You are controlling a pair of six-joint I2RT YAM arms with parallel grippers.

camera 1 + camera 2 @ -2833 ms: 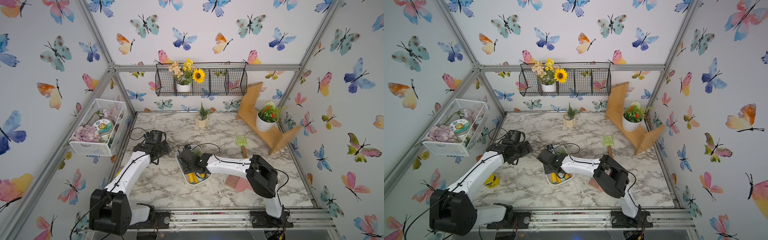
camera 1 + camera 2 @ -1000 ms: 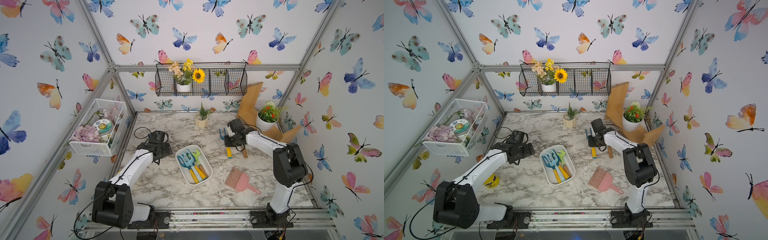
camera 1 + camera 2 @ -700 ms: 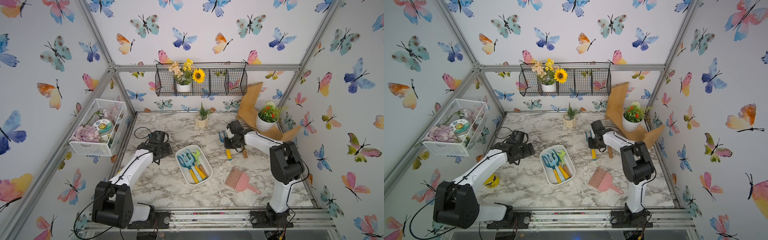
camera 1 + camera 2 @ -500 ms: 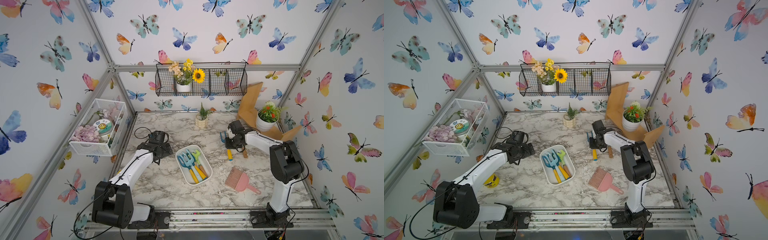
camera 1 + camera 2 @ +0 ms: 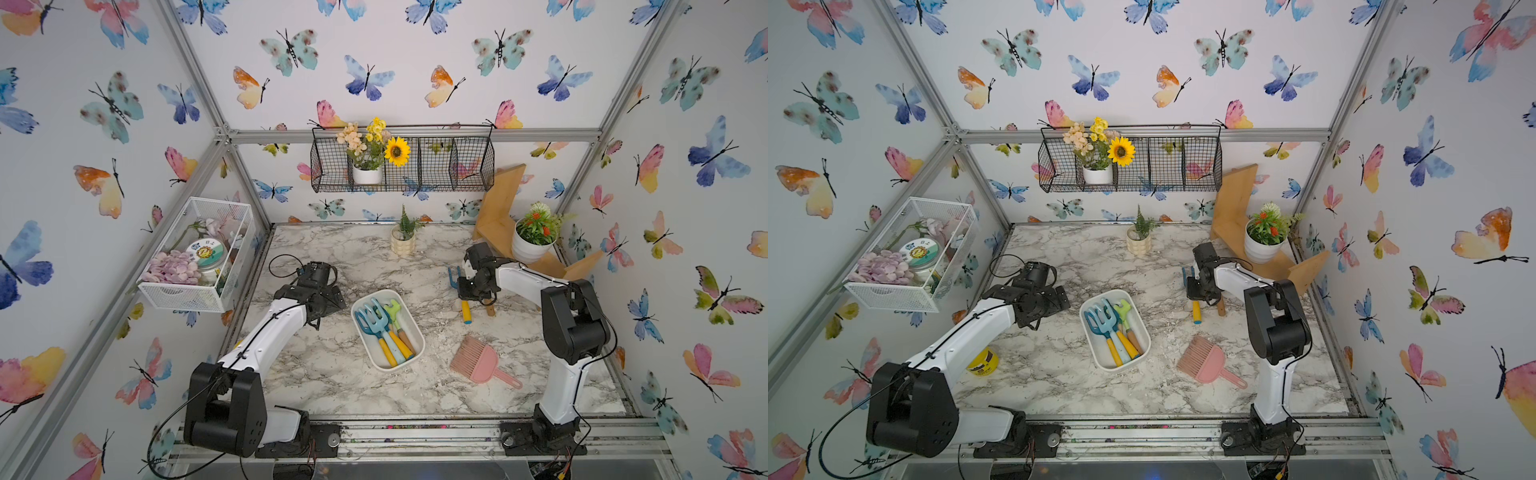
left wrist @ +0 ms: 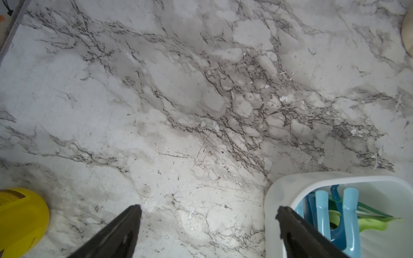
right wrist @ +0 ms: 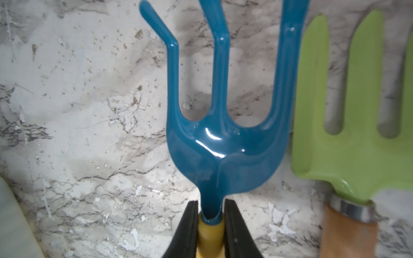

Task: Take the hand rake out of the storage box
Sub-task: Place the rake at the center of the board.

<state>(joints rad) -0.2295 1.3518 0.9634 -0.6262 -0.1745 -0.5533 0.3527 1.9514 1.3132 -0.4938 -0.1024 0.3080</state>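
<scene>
Status check, anyone? Walk me front to back.

– Sure. Near the front right corner of the surface lies a pink brush (image 5: pixel 473 359). A yellow tub (image 5: pixel 982 362) sits at the left edge. Mid-surface is the storage box (image 5: pixel 415 328), with other tools (image 5: pixel 374 320) inside. The left gripper (image 6: pixel 209 210) hangs just beside it on the left-edge side, jaws spread wide, holding nothing.

– And the hand rake (image 7: pixel 223 145)?

– Outside the box, well apart from it, toward the right edge. The right gripper (image 7: pixel 211 205) is clamped where blue neck meets yellow handle, just beside a green fork (image 7: pixel 357 145). Can't tell if the rake touches the marble. A fern pot (image 5: pixel 402 243) sits at the back edge.
</scene>
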